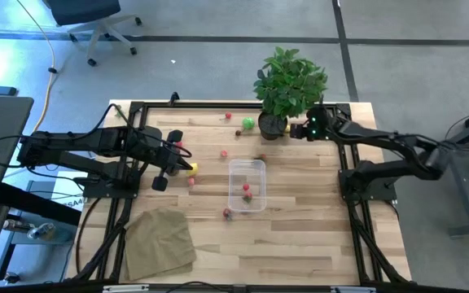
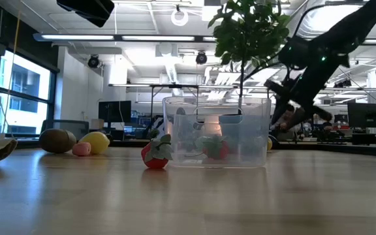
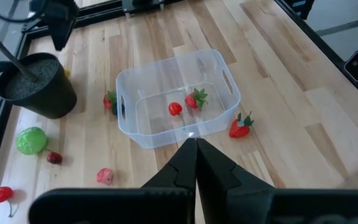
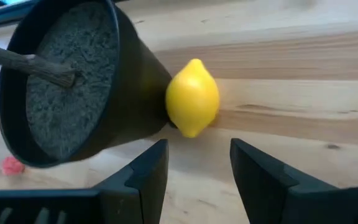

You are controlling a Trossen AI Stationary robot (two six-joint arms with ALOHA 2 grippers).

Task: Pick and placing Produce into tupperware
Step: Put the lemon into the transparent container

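Note:
The clear tupperware (image 1: 247, 185) stands mid-table with two red pieces of produce (image 3: 175, 109) lying on its floor. More produce lies loose around it: a strawberry (image 3: 241, 126) by its near side, a green piece (image 3: 31, 140), cherries and a pink piece (image 3: 105, 176). A yellow lemon (image 4: 192, 106) rests on the table against the black plant pot (image 4: 73, 87). My right gripper (image 4: 197, 162) is open and slants down just short of that lemon, touching nothing. My left gripper (image 3: 196, 146) is shut and empty, raised at the table's left, pointing at the tupperware.
The leafy potted plant (image 1: 287, 81) stands at the far edge, right beside my right gripper (image 1: 298, 130). A tan cloth (image 1: 159, 242) lies at the near left corner. A second lemon (image 1: 192, 167) and a brown fruit (image 2: 57, 140) lie below my left gripper.

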